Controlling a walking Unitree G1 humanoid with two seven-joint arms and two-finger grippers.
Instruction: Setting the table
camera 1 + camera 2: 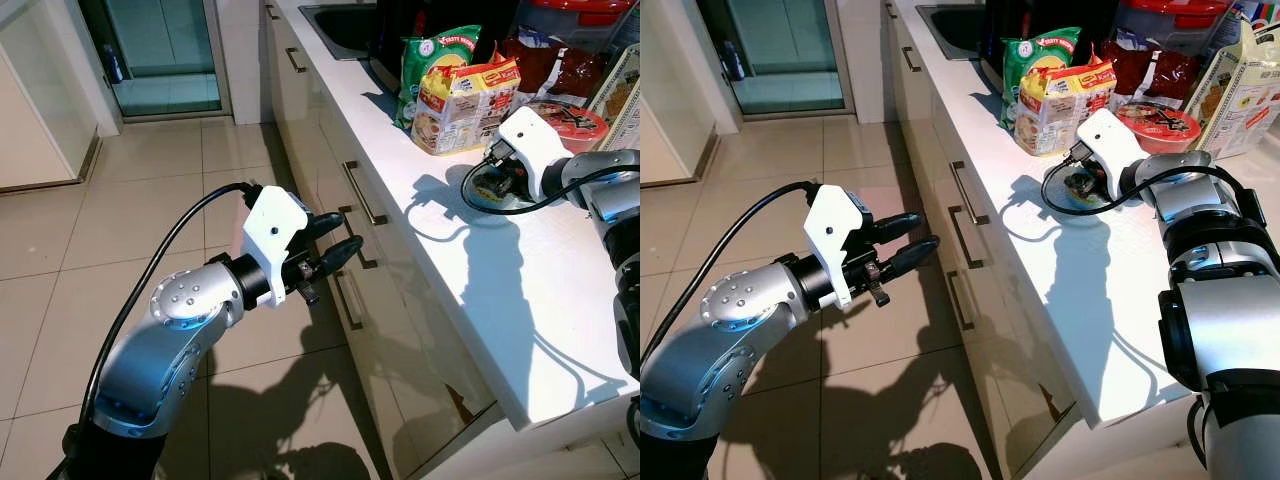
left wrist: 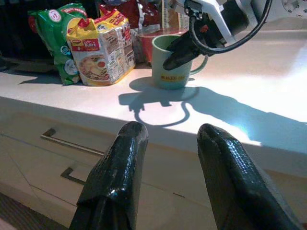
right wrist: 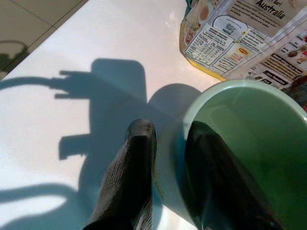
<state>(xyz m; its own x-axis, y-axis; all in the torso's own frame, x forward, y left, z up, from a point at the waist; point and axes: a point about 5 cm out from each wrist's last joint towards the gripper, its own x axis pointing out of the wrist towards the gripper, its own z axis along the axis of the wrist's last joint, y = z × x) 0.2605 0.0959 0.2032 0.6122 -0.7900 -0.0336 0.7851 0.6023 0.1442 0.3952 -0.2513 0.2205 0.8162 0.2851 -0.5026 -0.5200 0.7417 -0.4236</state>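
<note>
Mug: pale green, upright on the white counter, near the front edge, just beside the noodle packets.
Right gripper: fingers straddle the mug's rim, one black finger outside the wall, the other inside; they sit close on the wall.
Left gripper: held out over the tiled floor in front of the drawers, fingers parted with nothing between them.
Noodle packets: yellow multipack leaning against a green bag, behind the mug.
Red-lidded bowl: just behind the right wrist.
</note>
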